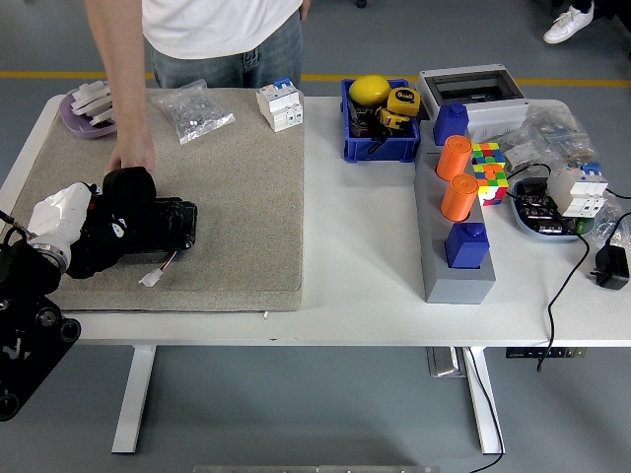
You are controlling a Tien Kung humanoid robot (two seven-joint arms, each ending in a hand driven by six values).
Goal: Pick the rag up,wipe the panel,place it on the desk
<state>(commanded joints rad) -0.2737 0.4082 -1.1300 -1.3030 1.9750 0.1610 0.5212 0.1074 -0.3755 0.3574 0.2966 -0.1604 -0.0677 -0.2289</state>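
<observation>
One arm working: my left robot hand (118, 212), black-fingered with a white wrist shell, comes in from 9 o'clock; right arm not visible.
Robot hand state: fingers curled over the crumpled black rag (158, 227), gripping it as far as I can judge.
Rag position: in my hand, on the long black panel, which lies on the coarse beige felt mat, on the white worktop (365, 256).
Key relation: rag is bunched at my fingers; panel lies under and toward 3 o'clock of my hand, long axis 9-to-3; bare panel stretches toward 3 o'clock for wiping.
Person: a hand (133, 158) rests touching the panel, just at 12 o'clock of my hand.
Writing: none readable.
</observation>
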